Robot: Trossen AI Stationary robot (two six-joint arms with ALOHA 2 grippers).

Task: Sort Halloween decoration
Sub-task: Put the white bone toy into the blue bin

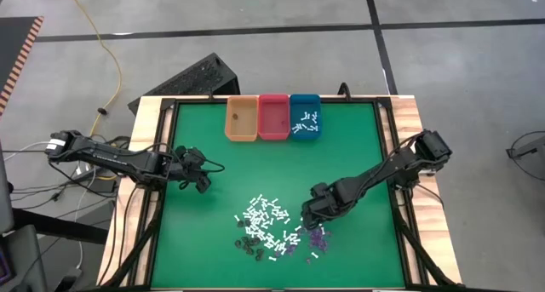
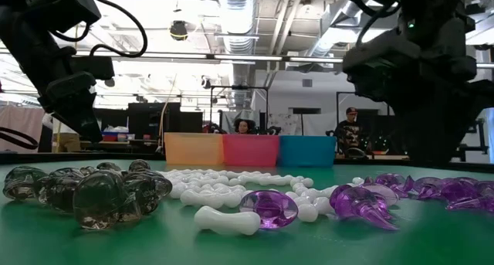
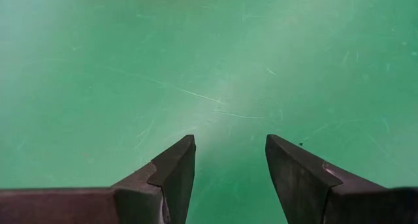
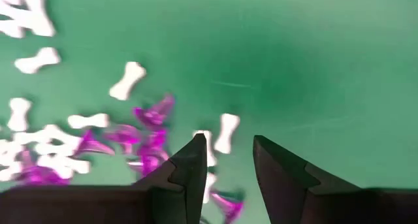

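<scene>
Two dark jointed arms, black cables; tapered dark fingers [image 3: 297, 175].

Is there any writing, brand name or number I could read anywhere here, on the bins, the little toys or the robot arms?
None can be read.
The orange bin, pink bin and teal bin show no labels.
The white bones and purple pieces are unmarked.
The right gripper and left gripper show no lettering.
</scene>
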